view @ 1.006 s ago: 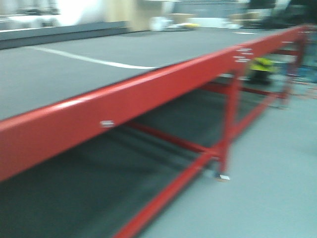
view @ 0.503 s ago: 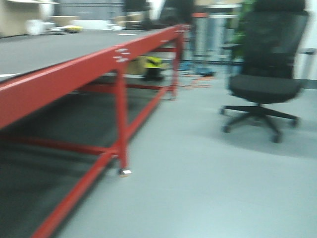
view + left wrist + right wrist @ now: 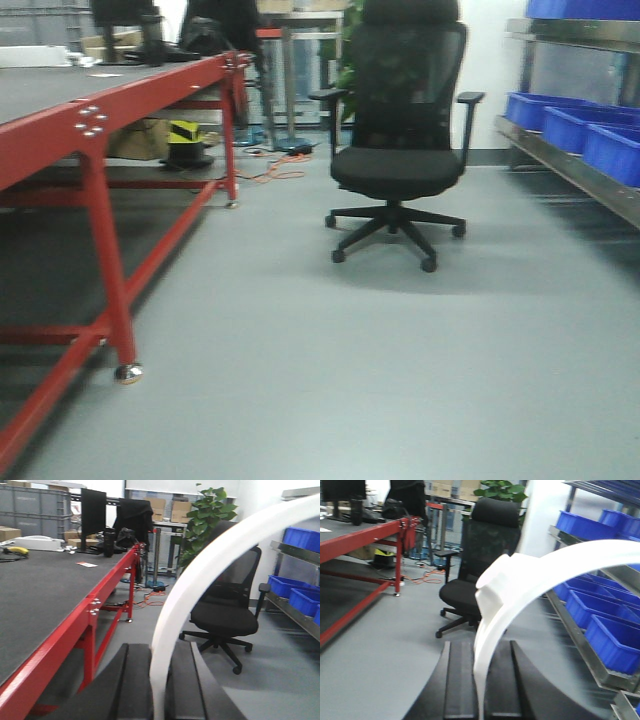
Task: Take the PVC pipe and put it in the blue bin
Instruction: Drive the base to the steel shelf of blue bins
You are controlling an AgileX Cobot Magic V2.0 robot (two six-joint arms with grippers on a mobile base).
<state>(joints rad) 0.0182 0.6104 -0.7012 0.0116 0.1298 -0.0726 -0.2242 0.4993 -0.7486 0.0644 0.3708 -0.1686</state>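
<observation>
Each wrist view shows a white curved PVC pipe clamped between black fingers. My left gripper (image 3: 160,651) is shut on a smooth pipe bend (image 3: 200,575) that arcs up and to the right. Shut in my right gripper (image 3: 479,649) is a second pipe bend (image 3: 560,565), which has a thicker coupling on it. Several blue bins (image 3: 570,125) sit on a metal shelf at the right, also visible as blue bins (image 3: 300,600) past the left pipe and blue bins (image 3: 615,640) beside the right pipe. Neither gripper shows in the front view.
A long red-framed table (image 3: 95,125) with a grey top runs along the left. A black office chair (image 3: 400,150) stands on the grey floor (image 3: 350,380) between the table and the metal shelf (image 3: 580,175). Cables and boxes lie at the back.
The front view has swung right, from the red table's side to the office chair and the shelf with blue bins.
</observation>
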